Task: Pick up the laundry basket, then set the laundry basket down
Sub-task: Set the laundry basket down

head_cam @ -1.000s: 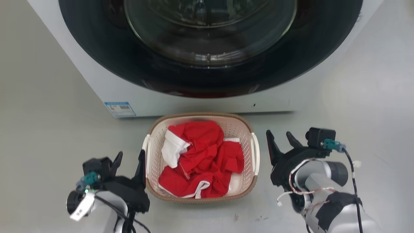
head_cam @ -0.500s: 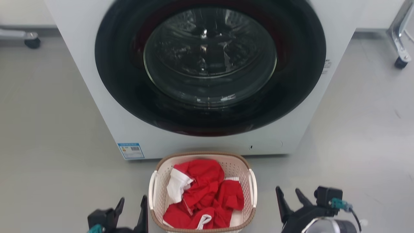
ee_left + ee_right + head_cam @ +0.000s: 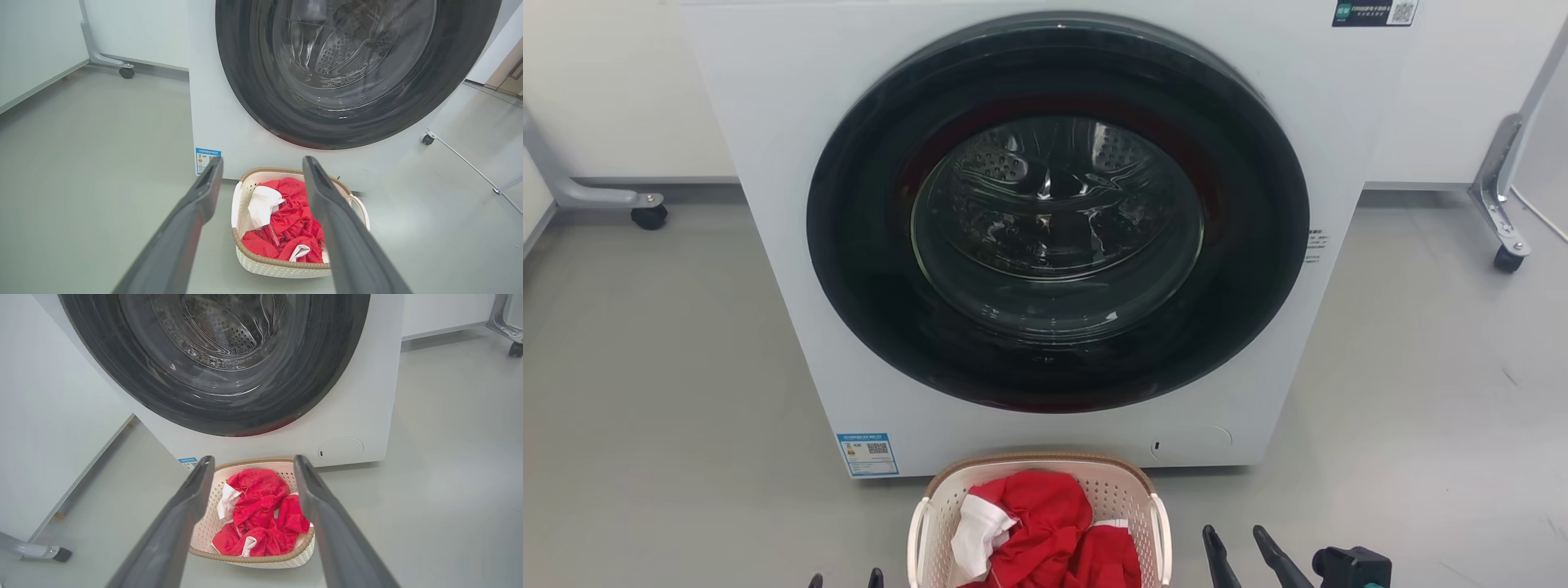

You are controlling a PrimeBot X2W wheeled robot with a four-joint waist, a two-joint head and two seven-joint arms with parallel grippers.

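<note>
Laundry basket [image 3: 1123, 498] on the floor [image 3: 645, 408], just before the washing machine [image 3: 1054, 212]. Likely light and stiff; best held by the white side handles [image 3: 1161, 529]. Left claw [image 3: 262, 163] and right claw [image 3: 253, 458] wide apart, empty.

Wht washer [image 3: 1054, 245] (blue label [image 3: 867, 454]), grey flr [image 3: 645, 367]

Our left gripper [image 3: 262, 163] has two long, matte dark-grey fingers [image 3: 179, 228], flat-sided and tapering to blunt, rounded tips. Our right gripper [image 3: 253, 459] looks like the exact same build. From the head cam we see its tips as black and pointier, with a small black boxy module [image 3: 1352, 566] just beside them.
</note>
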